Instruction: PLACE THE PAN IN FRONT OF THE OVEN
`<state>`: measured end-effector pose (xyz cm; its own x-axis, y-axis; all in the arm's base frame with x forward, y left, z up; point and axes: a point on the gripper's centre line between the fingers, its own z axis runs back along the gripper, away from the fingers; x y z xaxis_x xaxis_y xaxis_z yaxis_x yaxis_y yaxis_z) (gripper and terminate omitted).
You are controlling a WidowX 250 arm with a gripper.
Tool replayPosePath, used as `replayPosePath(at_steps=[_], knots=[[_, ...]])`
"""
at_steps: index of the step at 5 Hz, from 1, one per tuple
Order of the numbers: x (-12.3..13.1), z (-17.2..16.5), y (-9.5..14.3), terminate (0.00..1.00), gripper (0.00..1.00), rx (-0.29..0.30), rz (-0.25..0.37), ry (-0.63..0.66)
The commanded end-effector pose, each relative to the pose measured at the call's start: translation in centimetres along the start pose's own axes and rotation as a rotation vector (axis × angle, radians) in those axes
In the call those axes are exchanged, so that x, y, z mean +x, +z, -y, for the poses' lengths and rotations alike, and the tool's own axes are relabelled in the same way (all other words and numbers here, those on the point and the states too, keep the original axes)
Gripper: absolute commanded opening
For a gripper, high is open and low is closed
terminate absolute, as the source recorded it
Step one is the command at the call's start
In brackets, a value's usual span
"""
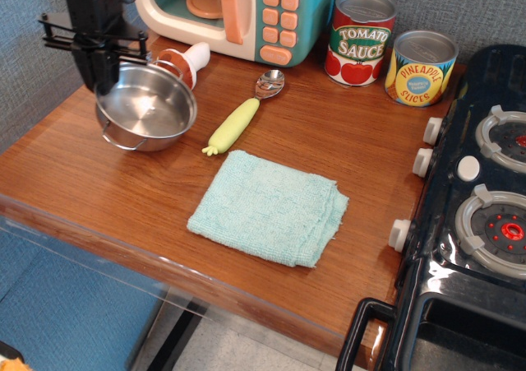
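The shiny steel pan (148, 109) is at the left of the wooden table, in front of the teal and cream toy oven (238, 13), whose door is shut, an orange turntable showing through its window. My black gripper (102, 83) comes down from above at the pan's far left rim and is shut on that rim. The pan looks tilted a little; I cannot tell whether it rests on the table. One wire loop handle shows at the pan's near side.
A mushroom-like toy (182, 62) sits just behind the pan. A yellow-handled spoon (242, 114) lies right of it. A light blue cloth (269, 207) lies mid-table. Tomato sauce can (360, 38), pineapple can (419, 67) and black stove (477, 198) stand right.
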<state>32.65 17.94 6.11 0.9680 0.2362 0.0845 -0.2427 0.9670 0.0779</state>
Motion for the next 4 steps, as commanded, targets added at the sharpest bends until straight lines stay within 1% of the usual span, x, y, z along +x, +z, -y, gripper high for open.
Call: replayPosePath(at_steps=[1,2,3,4], knots=[[2.6,-3.3,0.4,0.00,0.00,0.071,0.012,0.099],[3.1,-4.6,-0.3,0.00,0.00,0.096,-0.007,0.133],[3.0,-5.0,0.0,0.00,1.00,0.091,-0.003,0.147],[2.4,-4.9,0.7,0.00,1.00,0.087,0.011,0.133]])
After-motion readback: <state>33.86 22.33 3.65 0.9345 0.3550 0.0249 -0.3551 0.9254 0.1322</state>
